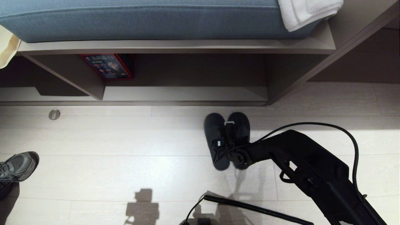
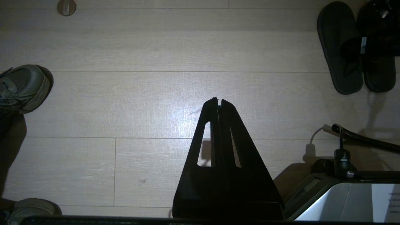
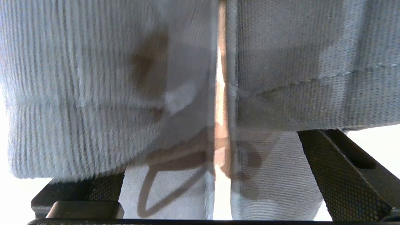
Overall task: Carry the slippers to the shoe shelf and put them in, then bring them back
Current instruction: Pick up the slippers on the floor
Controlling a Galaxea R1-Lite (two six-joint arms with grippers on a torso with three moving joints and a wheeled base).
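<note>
The slippers (image 1: 218, 140) lie as a pair, side by side and touching, on the pale plank floor (image 1: 125, 162) just in front of the shoe shelf (image 1: 187, 93), toes toward it, outside the cubby. In the left wrist view the same pair (image 2: 340, 47) sits well apart from that arm.

Right gripper (image 1: 230, 137) is over the slippers at the seam between the 2. Right wrist view: its fingers (image 3: 343, 175) stand wide apart, 1 on each side of the seam, with grey ribbed fabric (image 3: 93, 93) filling the gap between them. Whether the pads actually touch the fabric I cannot tell.

Left gripper (image 2: 218, 101) points down at bare floor, its tips pressed together, nothing between them.

A grey laced sneaker (image 1: 18, 167) stands at the left edge of the head view. A blue cushion (image 1: 140, 18) tops the bench, with a white towel (image 1: 306, 12) on it.
</note>
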